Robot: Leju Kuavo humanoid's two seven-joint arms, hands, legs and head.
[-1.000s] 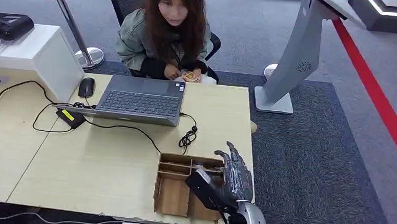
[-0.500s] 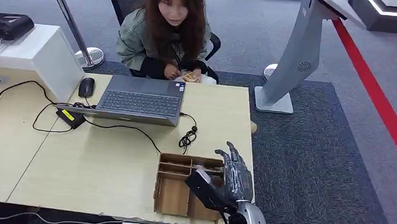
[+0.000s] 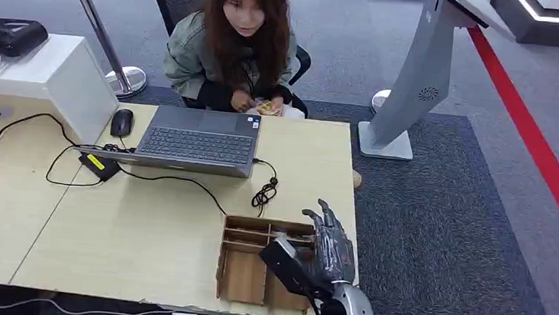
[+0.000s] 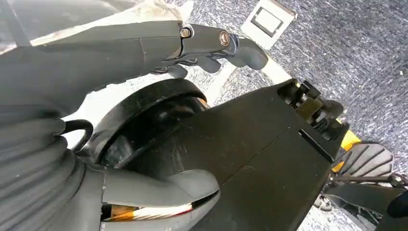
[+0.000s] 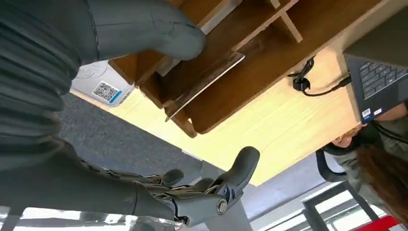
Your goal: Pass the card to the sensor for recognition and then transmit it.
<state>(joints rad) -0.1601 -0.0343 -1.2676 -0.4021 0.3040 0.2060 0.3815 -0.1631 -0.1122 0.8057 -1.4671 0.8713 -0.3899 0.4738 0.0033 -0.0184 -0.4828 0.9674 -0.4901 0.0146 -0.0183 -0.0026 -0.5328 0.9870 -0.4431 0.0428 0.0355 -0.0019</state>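
A thin card (image 5: pixel 207 79) stands on edge, leaning inside a compartment of the wooden tray (image 5: pixel 269 57). The tray (image 3: pixel 223 261) sits at the table's front right corner. My right hand (image 3: pixel 329 248) hovers over the tray's right side with its fingers spread and nothing in it. In the right wrist view its thumb (image 5: pixel 161 33) is above the tray and its fingers (image 5: pixel 235 175) reach past the table edge, with the card between and apart from both. A small white sensor (image 5: pixel 103 86) with a QR label lies beside the tray. My left hand (image 4: pixel 144 48) hangs by my body, holding nothing.
A person (image 3: pixel 232 47) sits across the table behind an open laptop (image 3: pixel 198 144). A mouse (image 3: pixel 122 122), an adapter and black cables (image 3: pixel 264 193) lie near it. A white cabinet (image 3: pixel 49 80) stands at the left, and a grey kiosk stand (image 3: pixel 410 92) on the carpet at the right.
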